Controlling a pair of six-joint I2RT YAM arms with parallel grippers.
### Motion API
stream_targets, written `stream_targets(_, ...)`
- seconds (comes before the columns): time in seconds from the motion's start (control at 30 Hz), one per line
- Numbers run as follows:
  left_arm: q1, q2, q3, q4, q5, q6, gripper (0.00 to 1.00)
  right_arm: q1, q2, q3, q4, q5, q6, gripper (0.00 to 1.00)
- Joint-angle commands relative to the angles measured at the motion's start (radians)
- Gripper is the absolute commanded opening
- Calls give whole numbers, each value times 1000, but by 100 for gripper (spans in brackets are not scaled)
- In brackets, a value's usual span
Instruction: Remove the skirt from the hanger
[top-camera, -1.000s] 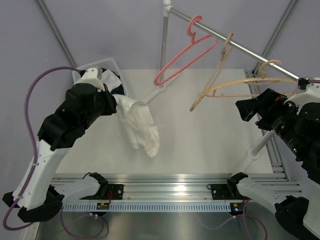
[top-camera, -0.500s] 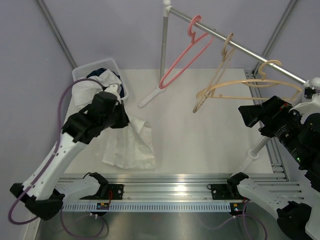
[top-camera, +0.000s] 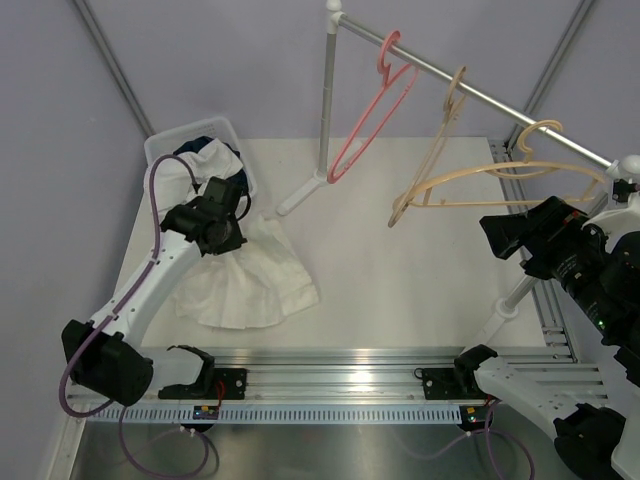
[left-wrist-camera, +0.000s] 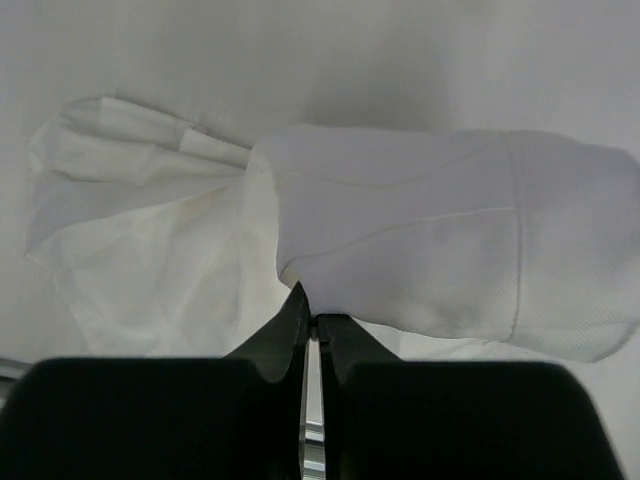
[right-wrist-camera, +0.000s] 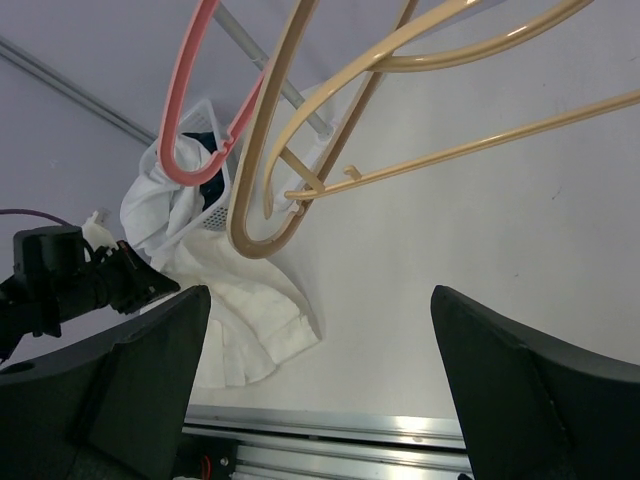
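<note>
The white skirt (top-camera: 250, 285) lies spread on the table at the left, off every hanger. My left gripper (top-camera: 236, 228) is low at the skirt's far edge, beside the basket. In the left wrist view it (left-wrist-camera: 310, 318) is shut, its tips pinching a fold of the skirt (left-wrist-camera: 420, 240). My right gripper (top-camera: 500, 232) is open and empty, held up at the right under the rail. In the right wrist view it (right-wrist-camera: 320, 385) is wide open and looks down on the skirt (right-wrist-camera: 250, 330). The pink hanger (top-camera: 368, 112) hangs bare.
Two tan hangers (top-camera: 428, 165) (top-camera: 520, 168) hang bare on the slanted metal rail (top-camera: 480, 95), whose white post (top-camera: 327, 95) stands at the table's back. A white basket (top-camera: 180, 138) with clothes sits at the back left corner. An aluminium rail (top-camera: 330, 385) runs along the near edge.
My left arm brought the skirt down from mid-air onto the table, where it spread flat. The pink hanger swung. The right arm shifted only slightly.
</note>
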Motion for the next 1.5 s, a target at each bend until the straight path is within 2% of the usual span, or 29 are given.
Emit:
stream_targets(0.0, 51, 24, -98, 18, 15, -43, 8, 0, 0, 18, -18, 13, -3, 99)
stream_targets(0.03, 59, 20, -119, 36, 34, -47, 13, 0, -4, 15, -20, 15, -8, 100)
stream_targets(0.07, 62, 15, -132, 41, 61, -53, 43, 0, -8, 12, -21, 18, -8, 99)
stream_targets(0.1, 64, 9, -148, 43, 64, -70, 58, 2, -11, 8, -23, 20, -11, 99)
stream_targets(0.13, 62, -2, -152, 44, 72, -72, 64, 0, -12, 6, -23, 21, -14, 99)
stream_targets(0.17, 64, -27, -152, 46, 81, -75, 78, 0, -12, 4, -21, 20, -12, 99)
stream_targets(0.23, 62, -48, -120, -3, 65, -96, 99, 0, -14, 0, -18, 18, -16, 100)
stream_targets(0.37, 41, -90, -38, -109, -31, -121, 99, 0, -15, -6, -4, 14, -23, 99)
stream_targets(0.4, 38, -101, -33, -100, -9, -104, 99, 0, -17, -9, -1, 10, -25, 99)
stream_targets(0.53, 41, -120, -117, 18, 263, -44, 99, 2, -23, -34, 23, 0, -28, 100)
stream_targets(0.6, 41, -105, -160, 50, 291, -62, 99, 0, -29, -48, 31, -5, -29, 99)
stream_targets(0.83, 44, -20, -218, 24, 161, -105, 99, 0, -49, -52, 23, 12, -34, 99)
stream_targets(0.93, 44, 36, -243, 45, 164, -119, 99, 0, -61, -63, 17, 23, -35, 99)
stream_targets(1.07, 39, 48, -358, 218, 179, -170, 99, 0, -78, -74, 14, 27, -23, 100)
stream_targets(1.13, 42, 51, -425, 254, 180, -211, 99, 0, -81, -78, 13, 26, -17, 99)
stream_targets(1.33, 2, 136, -478, 257, 43, -303, 99, 0, -86, -75, -4, 37, -8, 100)
stream_targets(1.47, -79, 267, -475, 242, 16, -342, 99, 0, -87, -78, -10, 40, 0, 100)
